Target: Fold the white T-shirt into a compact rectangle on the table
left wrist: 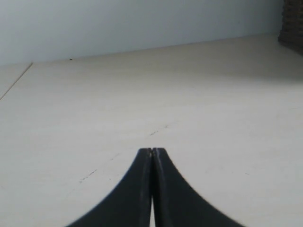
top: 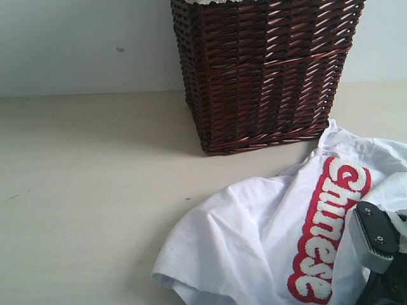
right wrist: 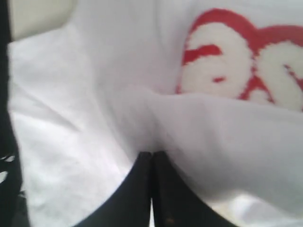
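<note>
White T-shirt (top: 254, 235), crumpled, lying at the near right of the table (top: 95, 190) in the exterior view, just in front of the dark wicker basket (top: 261, 70). Its red-edged lettering (top: 327, 229) runs from far right toward near left, marking the garment's long axis. Right gripper (right wrist: 151, 152): jaws pressed together, tips at a fold of the shirt; whether cloth is pinched is unclear. Left gripper (left wrist: 151, 150): jaws closed, empty, over bare table.

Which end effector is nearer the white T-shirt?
Right. The right end effector points into a fold of the white T-shirt; the left end effector is over the table, no shirt in view.
</note>
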